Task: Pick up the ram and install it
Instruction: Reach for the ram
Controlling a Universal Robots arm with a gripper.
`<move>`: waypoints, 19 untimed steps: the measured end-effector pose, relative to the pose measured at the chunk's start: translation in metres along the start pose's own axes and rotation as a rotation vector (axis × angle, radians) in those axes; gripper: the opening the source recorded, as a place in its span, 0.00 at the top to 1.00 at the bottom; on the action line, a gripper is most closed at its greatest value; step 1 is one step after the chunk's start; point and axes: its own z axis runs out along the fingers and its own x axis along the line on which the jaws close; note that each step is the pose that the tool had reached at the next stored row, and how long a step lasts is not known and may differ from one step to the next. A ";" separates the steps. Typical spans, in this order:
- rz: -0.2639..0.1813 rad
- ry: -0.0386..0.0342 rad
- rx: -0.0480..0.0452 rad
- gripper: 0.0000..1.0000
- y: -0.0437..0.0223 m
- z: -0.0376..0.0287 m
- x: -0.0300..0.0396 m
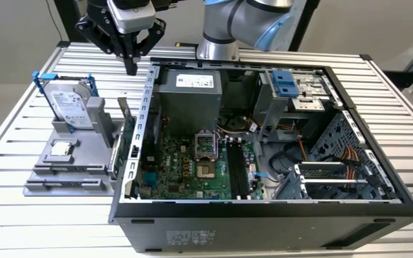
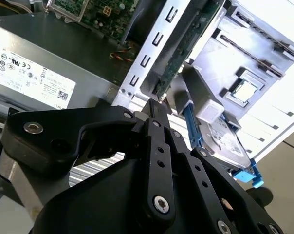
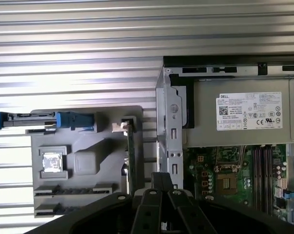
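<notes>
- The black multi-link claw (image 1: 131, 69) hangs over the corner of the ribbed aluminium worktop (image 1: 20, 226), its fingers drawn together to a single tip with nothing between them.
- The ram (image 1: 126, 115), two long thin dark circuit-board sticks, stands on edge in the two long holders of the grey plastic holder tray (image 1: 63, 172), at the end of the tray away from the hard drive.
- The claw is higher than the ram and apart from it; in the first wrist view the claw (image 3: 161, 178) sits over the case's metal side wall, just beside an expansion card in the tray (image 3: 129, 161).
- In the second wrist view the closed claw (image 2: 154, 105) points towards the near end of that card (image 2: 186, 44).
- A silver hard drive in a blue frame (image 1: 70, 107) stands upright in the same tray, and a small square silver chip (image 1: 62, 149) lies flat in a recess in front of it.
- Inside the case lie a green motherboard (image 1: 192, 172) and a grey power supply box (image 1: 189, 91).
</notes>
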 end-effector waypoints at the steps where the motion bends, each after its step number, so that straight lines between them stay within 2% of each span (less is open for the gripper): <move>1: 0.000 0.0001 0.0000 1.00 -0.0001 -0.0001 0.0013; 11: -0.001 0.0005 0.0001 1.00 -0.0006 -0.0002 0.0119; 19: -0.002 0.0006 0.0000 1.00 -0.0012 -0.0004 0.0237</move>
